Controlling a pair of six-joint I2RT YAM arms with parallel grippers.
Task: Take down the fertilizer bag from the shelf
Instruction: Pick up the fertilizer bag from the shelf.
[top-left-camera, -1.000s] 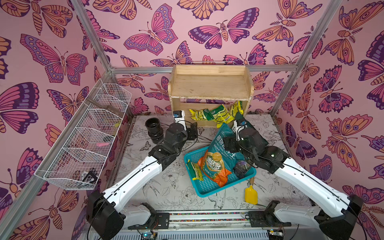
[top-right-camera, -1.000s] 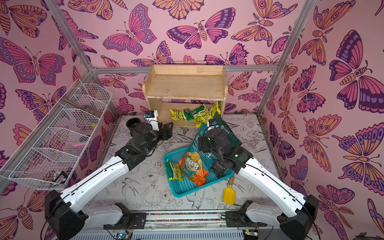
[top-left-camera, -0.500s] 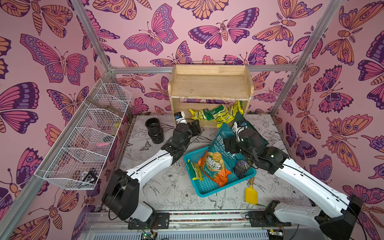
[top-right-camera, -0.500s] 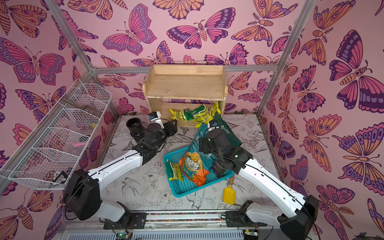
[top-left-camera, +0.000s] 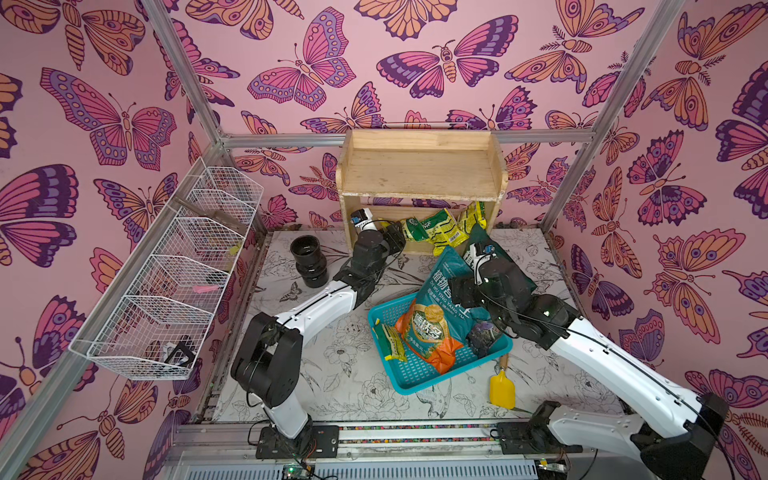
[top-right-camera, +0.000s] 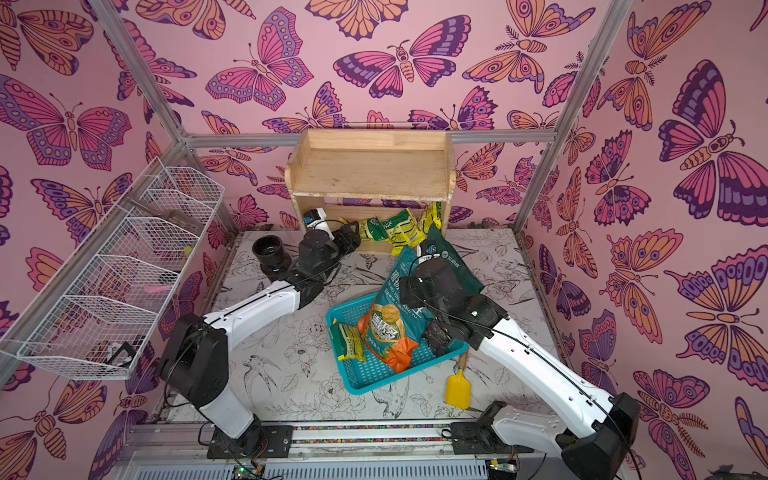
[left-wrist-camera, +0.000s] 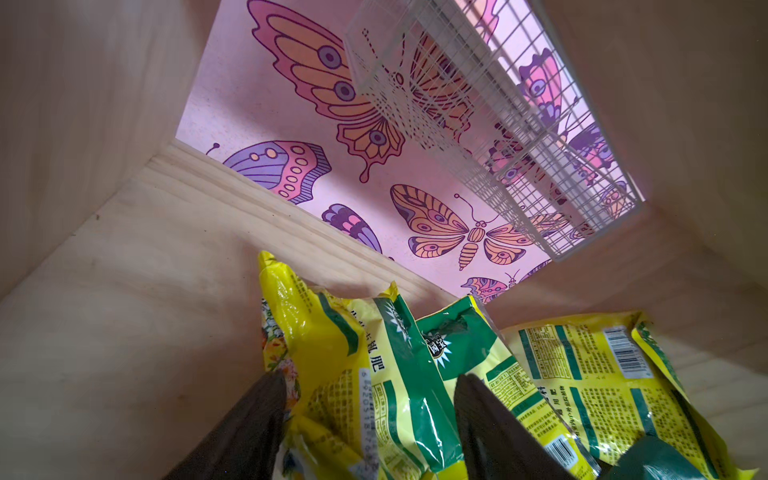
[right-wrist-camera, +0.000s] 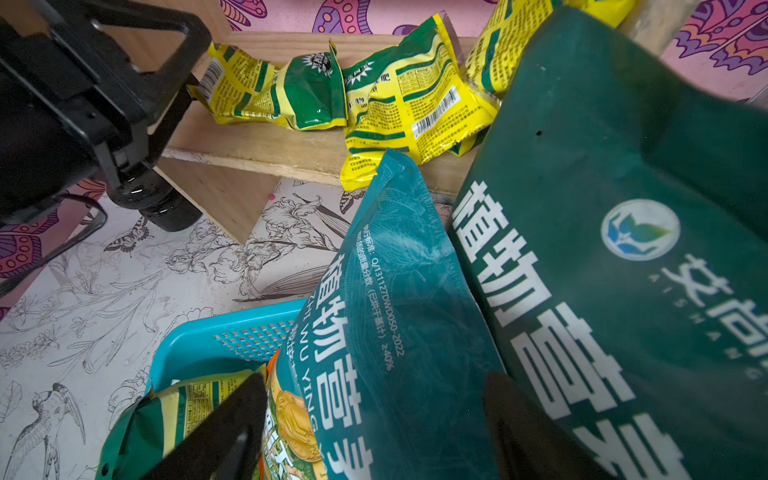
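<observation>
The pale wooden shelf (top-left-camera: 419, 174) stands against the back wall with its top tier bare. Several yellow-and-green fertilizer bags (top-left-camera: 432, 226) lie on its lower tier, one hanging over the front edge. My left gripper (top-left-camera: 398, 237) reaches into that lower tier from the left. In the left wrist view it (left-wrist-camera: 370, 376) is open, its dark fingers (left-wrist-camera: 257, 415) either side of the leftmost fertilizer bag (left-wrist-camera: 374, 374). My right gripper (right-wrist-camera: 376, 378) hangs open over a large teal bag (right-wrist-camera: 395, 332) that leans out of the blue basket (top-left-camera: 399, 384).
A dark green bag (top-left-camera: 484, 243) leans by the shelf's right foot behind my right wrist. The basket also holds a small yellow-green bag (top-left-camera: 390, 340). A yellow trowel (top-left-camera: 501, 388) lies to its right. A black pipe fitting (top-left-camera: 308, 259) stands left, with a white wire rack (top-left-camera: 174, 282) on the left wall.
My left arm has stretched forward and carried its gripper from in front of the shelf into the lower tier, around the leftmost bag. Its jaws have stayed about as wide. The right arm has not moved.
</observation>
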